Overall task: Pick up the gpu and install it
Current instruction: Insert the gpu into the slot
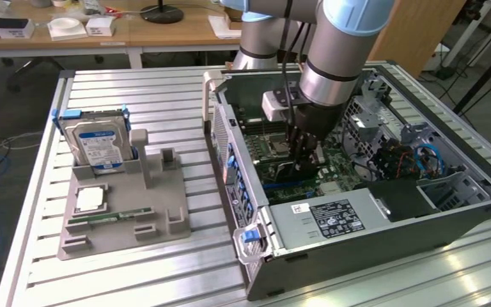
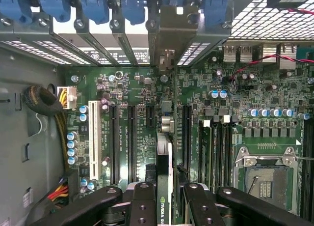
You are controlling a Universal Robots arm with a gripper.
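The gpu (image 2: 164, 152) appears edge-on in the wrist view, a thin card with a green logo strip, its metal end bracket (image 2: 169, 34) up against the case's rear slot openings. My gripper (image 2: 166, 194) is opening around the gpu, with black fingers (image 2: 142, 201) on either face. The card stands upright over the green motherboard (image 2: 127, 98), in line with the long black expansion slots. I cannot tell whether it is seated. In the exterior view my gripper (image 1: 301, 152) reaches straight down into the open computer case (image 1: 228, 147), letting go of the gpu (image 1: 290, 171) on the motherboard (image 1: 339, 167).
A grey parts fixture (image 1: 164, 217) sits at the exterior view's left, holding a hard drive (image 1: 99, 144), a memory stick (image 1: 109, 217) and a processor chip (image 1: 90, 199). A power supply (image 1: 331, 217), drive cage and cables (image 1: 416, 160) crowd the case. A CPU socket (image 2: 265, 177) and cable bundle (image 2: 44, 100) flank the slots.
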